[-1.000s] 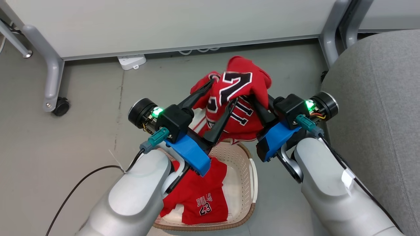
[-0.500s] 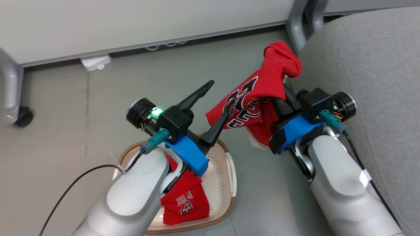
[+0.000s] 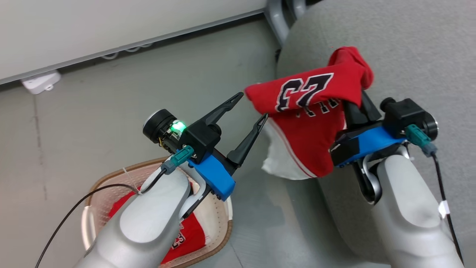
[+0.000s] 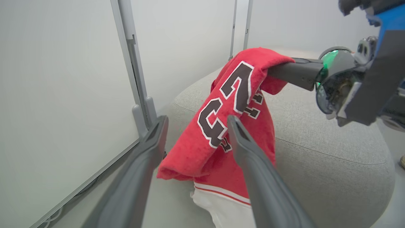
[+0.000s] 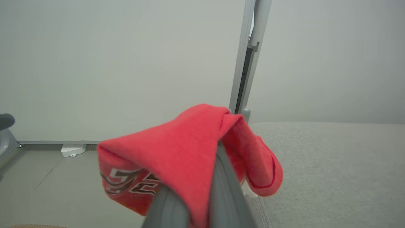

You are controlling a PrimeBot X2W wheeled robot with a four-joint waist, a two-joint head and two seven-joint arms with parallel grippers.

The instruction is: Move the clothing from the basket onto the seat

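A red jersey (image 3: 312, 123) with big black numerals hangs draped over my right gripper (image 3: 356, 108), which is shut on it, at the left edge of the grey seat (image 3: 409, 44). Its white-trimmed hem dangles beside the seat's side. The left wrist view shows the jersey (image 4: 218, 104) hanging from the right gripper's fingers (image 4: 294, 72) over the seat (image 4: 332, 152). In the right wrist view the cloth (image 5: 177, 152) covers the fingertips. My left gripper (image 3: 253, 106) stands open and empty just left of the jersey. Another red garment (image 3: 193, 238) lies in the basket (image 3: 223, 238) at lower left, mostly hidden by my left forearm.
A white panel on grey frame legs (image 3: 275, 15) runs along the back, close to the seat's far corner. A white power strip (image 3: 39, 82) lies on the floor by the panel. A black cable (image 3: 74, 204) trails from my left wrist. Bare grey floor separates basket and seat.
The whole view has swung right, so the seat now takes up the right side. My right gripper has carried the jersey from above the basket to the seat's edge. The left gripper stays open.
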